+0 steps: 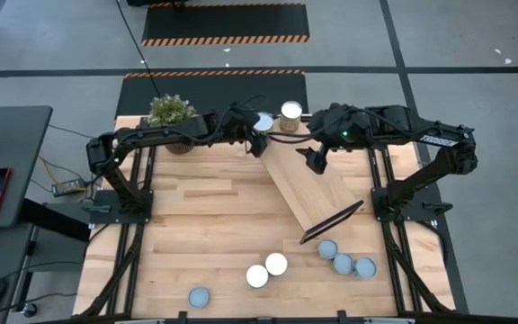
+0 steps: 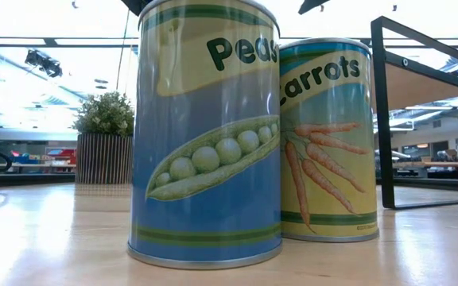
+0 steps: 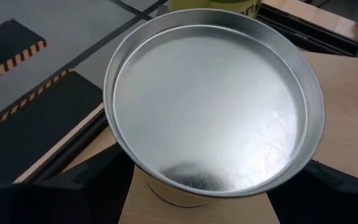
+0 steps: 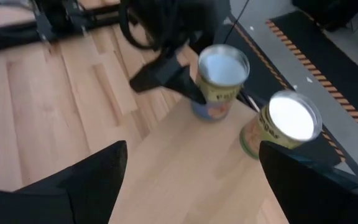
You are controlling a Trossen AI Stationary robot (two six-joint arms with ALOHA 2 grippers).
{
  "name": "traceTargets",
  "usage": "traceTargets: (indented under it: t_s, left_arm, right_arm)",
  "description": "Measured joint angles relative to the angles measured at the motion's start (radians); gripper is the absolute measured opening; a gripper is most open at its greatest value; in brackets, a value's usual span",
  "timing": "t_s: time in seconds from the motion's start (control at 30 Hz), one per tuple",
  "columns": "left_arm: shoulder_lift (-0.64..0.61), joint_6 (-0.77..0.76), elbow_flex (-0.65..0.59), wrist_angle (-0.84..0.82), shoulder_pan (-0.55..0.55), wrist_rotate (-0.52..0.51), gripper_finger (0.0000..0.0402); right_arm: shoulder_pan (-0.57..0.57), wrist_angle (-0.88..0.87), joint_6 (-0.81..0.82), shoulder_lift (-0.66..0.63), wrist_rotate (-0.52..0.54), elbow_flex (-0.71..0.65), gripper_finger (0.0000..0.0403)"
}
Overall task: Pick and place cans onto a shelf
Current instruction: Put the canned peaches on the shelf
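Note:
The light-wood shelf (image 1: 317,184) lies slantwise on the table, its black bracket (image 1: 331,221) toward the near side. One can (image 1: 290,112) stands on the shelf's far end and also shows in the right wrist view (image 4: 278,127). My left gripper (image 1: 259,139) is shut on a second can (image 1: 263,121) beside it at the shelf's far corner. That can's silvery top (image 3: 210,106) fills the left wrist view. My right gripper (image 1: 317,160) hovers open and empty over the middle of the shelf (image 4: 185,168). Several more cans stand on the table's near side. My left gripper pinches the can's side wall (image 4: 194,93) between its two fingers (image 3: 73,199), below the top rim, coming slantwise down from the table's left. The can is upright. Its base (image 4: 211,114) is at the shelf's far corner; I cannot tell whether it rests there.
A potted plant (image 1: 171,112) stands at the far left. Three blue-grey cans (image 1: 343,262) cluster near right, two white-topped cans (image 1: 267,270) near the middle, one can (image 1: 199,297) near left. In the low view, a Peas can (image 2: 205,135) and a Carrots can (image 2: 324,143) stand close by.

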Motion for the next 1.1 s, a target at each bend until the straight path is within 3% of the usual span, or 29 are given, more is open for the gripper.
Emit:
traceTargets:
  t_s: [0.7,1.1]
  left_arm:
    - [0.000,-0.005,0.000,0.007,-0.001,0.000,0.0318]
    - [0.000,-0.006,0.000,0.008,-0.001,0.000,0.0318]
  right_arm:
    - [0.000,0.449,0.000,0.000,0.002,0.000,0.0373]
    - [0.000,0.616,0.000,0.000,0.003,0.000,0.0373]
